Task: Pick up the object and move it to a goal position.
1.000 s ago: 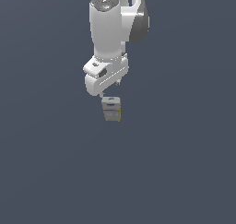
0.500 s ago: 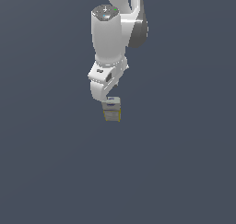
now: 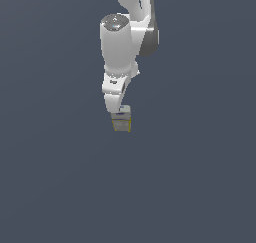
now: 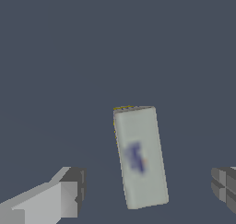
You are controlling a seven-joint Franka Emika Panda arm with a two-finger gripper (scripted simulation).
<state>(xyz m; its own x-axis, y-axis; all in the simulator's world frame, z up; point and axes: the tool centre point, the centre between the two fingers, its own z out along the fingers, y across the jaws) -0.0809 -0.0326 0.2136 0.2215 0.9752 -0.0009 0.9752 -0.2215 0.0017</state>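
Observation:
The object (image 3: 121,122) is a small pale grey box with yellow edges, standing upright on the dark grey floor. In the wrist view the object (image 4: 139,156) shows a blurred blue label on its top face. My gripper (image 3: 119,109) hangs just above it, partly hiding its upper end. Its fingers (image 4: 70,195) stand wide apart in the wrist view, one on each side of the box and clear of it. The gripper (image 4: 147,193) is open and holds nothing.
The white arm (image 3: 121,42) reaches down from the top of the exterior view. Around the box there is only the plain dark grey floor (image 3: 200,177).
The arm has come down towards the box, and the gripper now sits right over its upper end. The box has not moved.

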